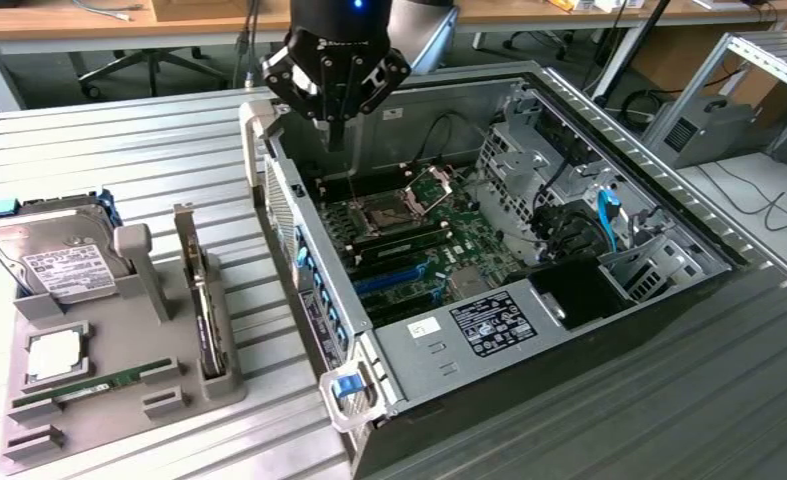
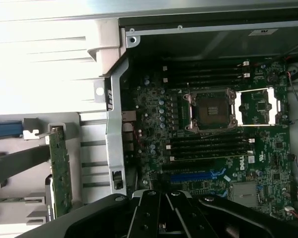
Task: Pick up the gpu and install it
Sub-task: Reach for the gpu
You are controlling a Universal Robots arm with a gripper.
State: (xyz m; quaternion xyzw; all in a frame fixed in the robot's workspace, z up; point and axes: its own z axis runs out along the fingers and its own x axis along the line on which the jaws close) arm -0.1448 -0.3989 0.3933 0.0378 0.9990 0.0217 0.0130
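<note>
We see the gpu as a thin, flat, dark rectangular card with a pale metal bracket at one end. It stands on its long edge in a slot of the grey moulded holder tray, beside the open black-and-silver computer case. In the wrist view its broad face looks green. The black gripper hangs over the case's green motherboard, with its fingers pressed together and nothing between them. It touches nothing and sits well apart from the card. Its dark fingers show in the wrist view.
</note>
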